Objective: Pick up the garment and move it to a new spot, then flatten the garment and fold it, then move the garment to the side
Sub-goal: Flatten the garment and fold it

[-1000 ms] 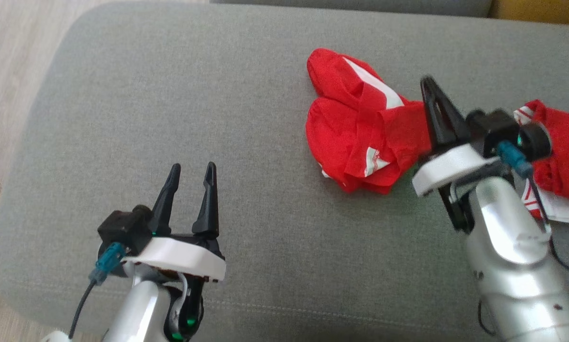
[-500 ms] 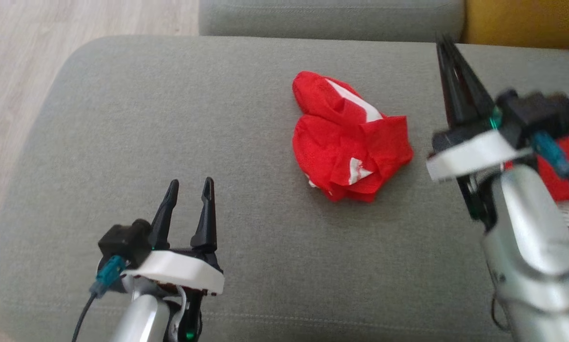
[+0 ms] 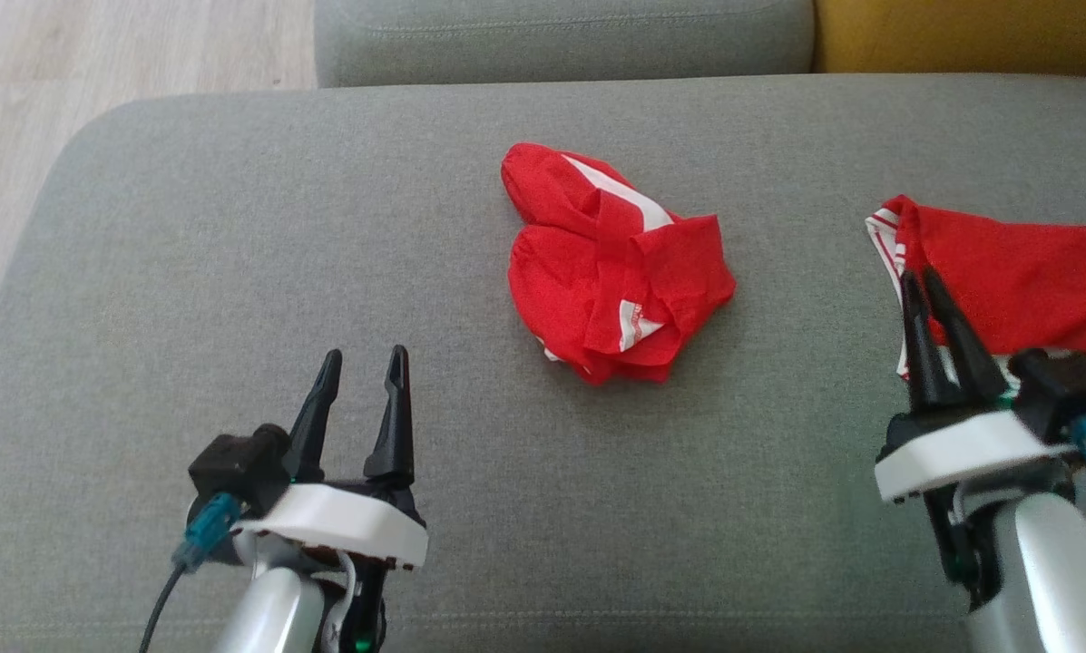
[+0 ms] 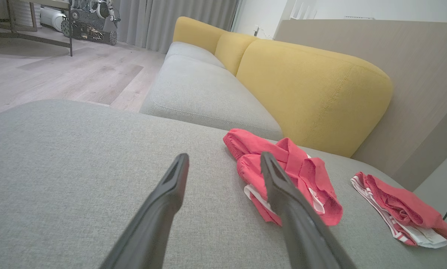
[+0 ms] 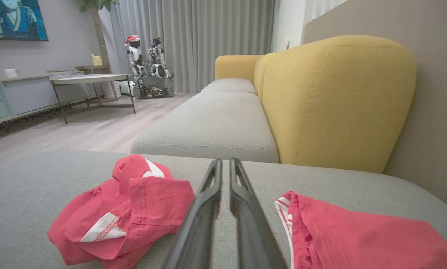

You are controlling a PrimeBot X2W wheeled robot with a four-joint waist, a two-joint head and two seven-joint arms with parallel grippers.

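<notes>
The crumpled red garment (image 3: 611, 263) is lying mid-cushion on the grey sofa (image 3: 234, 272), long axis running far-left to near-right. Left hand (image 3: 361, 355) is hovering spread and empty; right hand (image 3: 922, 277) is hanging pinched closed, gripping nothing.

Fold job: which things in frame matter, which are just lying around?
In the job: crumpled red garment, mid-cushion; grey cushion it lies on; left gripper, open; right gripper, shut, empty.
Lying about: second red garment at the right (probably); yellow backrest; next seat cushion; parked robots by the curtain.
</notes>
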